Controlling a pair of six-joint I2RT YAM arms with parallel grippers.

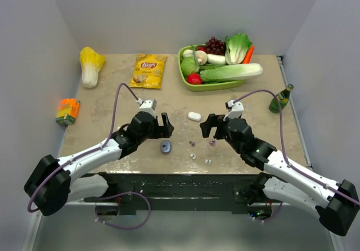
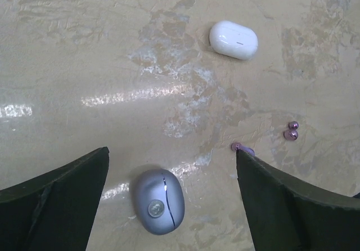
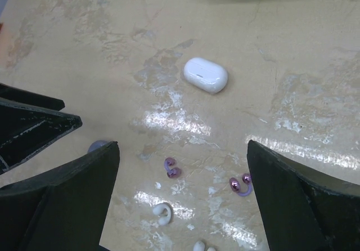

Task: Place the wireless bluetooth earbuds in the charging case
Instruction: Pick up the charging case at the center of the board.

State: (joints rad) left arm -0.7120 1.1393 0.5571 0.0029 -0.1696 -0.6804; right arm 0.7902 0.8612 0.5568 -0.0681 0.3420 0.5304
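Wireless bluetooth earbuds (image 3: 172,168) lie loose on the tabletop (image 1: 169,99), two lilac and two white, scattered in the gap between my two arms and apart from both cases, so none is seated yet. The white charging case (image 3: 206,75) sits a little farther out. The lilac charging case (image 2: 158,201) rests just under the left end effector (image 2: 172,151), framed between its fingers in the wrist view. Both lids look closed, which I judge has to be dealt with before any bud goes in. The left end effector hangs spread wide and holds nothing; the right end effector (image 3: 183,144) is equally spread and empty, poised above the lilac pair. I read that posture as a ready stance: one side for a case, the other for these tiny, fiddly buds.
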